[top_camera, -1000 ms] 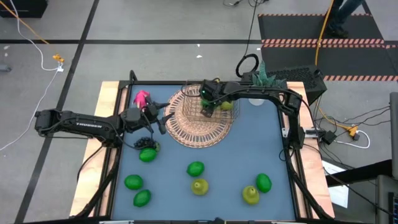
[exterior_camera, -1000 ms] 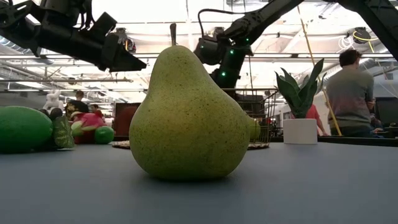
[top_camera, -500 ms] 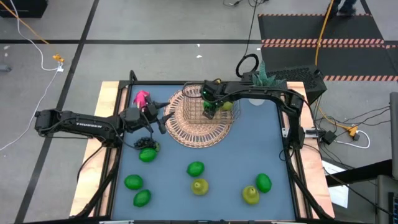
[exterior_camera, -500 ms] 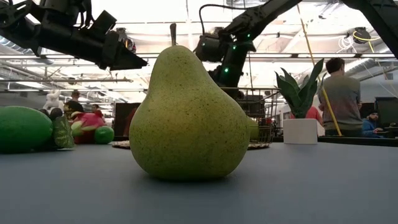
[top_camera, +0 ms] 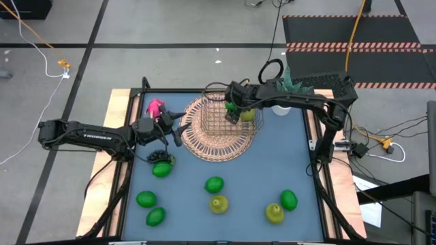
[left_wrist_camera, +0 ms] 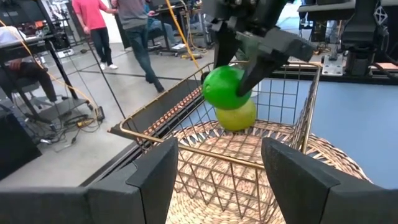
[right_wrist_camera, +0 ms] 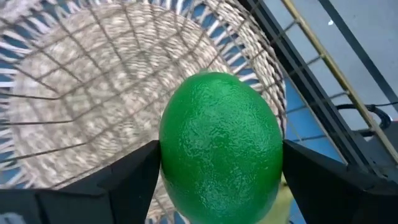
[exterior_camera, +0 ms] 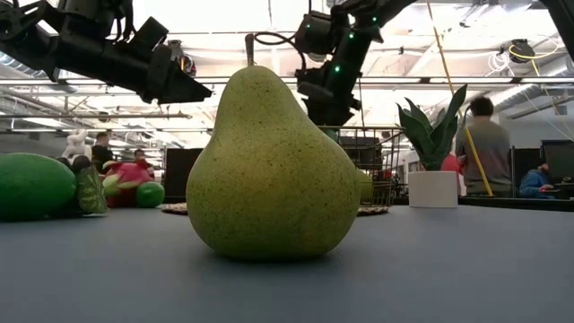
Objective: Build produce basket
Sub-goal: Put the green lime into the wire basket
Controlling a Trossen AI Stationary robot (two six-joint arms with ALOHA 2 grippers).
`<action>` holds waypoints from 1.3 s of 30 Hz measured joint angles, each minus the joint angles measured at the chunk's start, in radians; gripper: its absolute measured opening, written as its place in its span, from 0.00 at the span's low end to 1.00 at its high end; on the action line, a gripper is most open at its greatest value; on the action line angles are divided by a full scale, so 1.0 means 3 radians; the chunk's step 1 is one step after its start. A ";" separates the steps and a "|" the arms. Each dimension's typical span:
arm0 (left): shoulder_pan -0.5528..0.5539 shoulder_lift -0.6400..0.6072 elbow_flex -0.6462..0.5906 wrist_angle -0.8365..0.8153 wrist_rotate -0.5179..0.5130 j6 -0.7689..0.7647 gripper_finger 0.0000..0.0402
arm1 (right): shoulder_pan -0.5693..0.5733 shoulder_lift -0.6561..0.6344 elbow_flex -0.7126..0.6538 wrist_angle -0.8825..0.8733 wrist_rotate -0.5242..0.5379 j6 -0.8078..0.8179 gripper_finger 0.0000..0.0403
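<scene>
The copper wire basket (top_camera: 218, 124) stands on a round wicker mat (top_camera: 211, 147) at the table's far middle. A yellow-green pear (left_wrist_camera: 241, 118) lies in the basket's far right corner. My right gripper (top_camera: 234, 109) hangs over that corner, opening around a green lime (right_wrist_camera: 221, 146). My left gripper (top_camera: 178, 131) waits open at the mat's left edge, level and pointing at the basket (left_wrist_camera: 211, 151). A pink dragon fruit (top_camera: 155, 107) and a grape bunch (top_camera: 161, 157) lie near it. Limes (top_camera: 214, 184) and pears (top_camera: 218, 203) lie along the near side. My right gripper has the lime between its two fingers (right_wrist_camera: 134, 180), one on each side of its widest part (right_wrist_camera: 168, 149). The fingers slant down from the table's right side. The lime (left_wrist_camera: 224, 87) sits just above the pear; whether it touches the pear, I cannot tell.
A potted plant in a white pot (exterior_camera: 433, 184) stands at the far right corner. One pear (exterior_camera: 273, 166) stands close before the low camera and hides much of the basket. People move about in the room beyond the table.
My right gripper has risen above the basket and drifted toward the table's far right. My left arm has kept still.
</scene>
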 joint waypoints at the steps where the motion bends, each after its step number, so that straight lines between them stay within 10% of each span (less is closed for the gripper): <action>1: 0.0000 0.0000 0.0000 -0.0007 0.0000 -0.0015 0.58 | 0.0013 -0.0029 0.0000 -0.0022 -0.0002 0.0000 0.79; 20: 0.0000 0.0000 -0.0001 -0.0315 0.0000 -0.0297 0.58 | 0.0730 -0.1424 0.0003 -0.0279 0.0578 0.0333 0.72; 32: -0.0081 0.0000 -0.0003 -0.0474 -0.0001 -0.0562 0.58 | 0.1138 -0.0953 -0.0072 -0.0297 0.1313 0.0260 0.72; 39: -0.0146 0.0000 -0.0003 -0.0471 -0.0001 -0.0561 0.58 | 0.0615 -0.0449 -0.0072 -0.0346 0.0828 0.0085 0.72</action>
